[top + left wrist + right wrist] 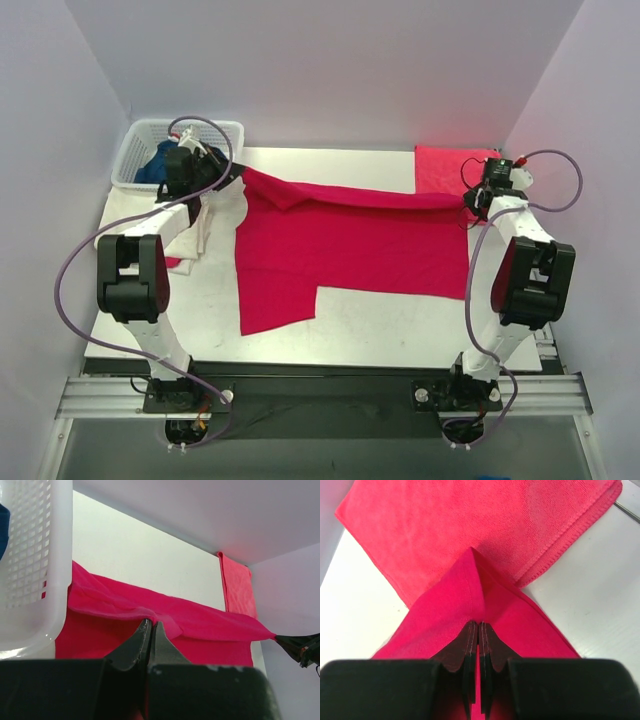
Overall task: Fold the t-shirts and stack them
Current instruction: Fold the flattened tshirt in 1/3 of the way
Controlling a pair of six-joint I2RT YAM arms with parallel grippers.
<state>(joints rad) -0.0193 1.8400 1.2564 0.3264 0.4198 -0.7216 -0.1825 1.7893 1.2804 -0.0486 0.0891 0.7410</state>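
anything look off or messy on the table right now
Nothing damaged. The red t-shirt, pinched at its far edge by the left gripper and right gripper, lies lopsided: its near-left part juts closer than the rest. A cream-white t-shirt sits bunched beside it.

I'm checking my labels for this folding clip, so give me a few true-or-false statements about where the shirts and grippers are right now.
1. The left gripper and the right gripper are both shut on the red t-shirt. True.
2. The red t-shirt is already folded into a small square. False: it lies spread open, its far edge stretched between the two grippers.
3. A blue shirt sits in the white basket. True.
4. The white shirt lies at the table's right edge. False: it lies on the left side, by the left arm.
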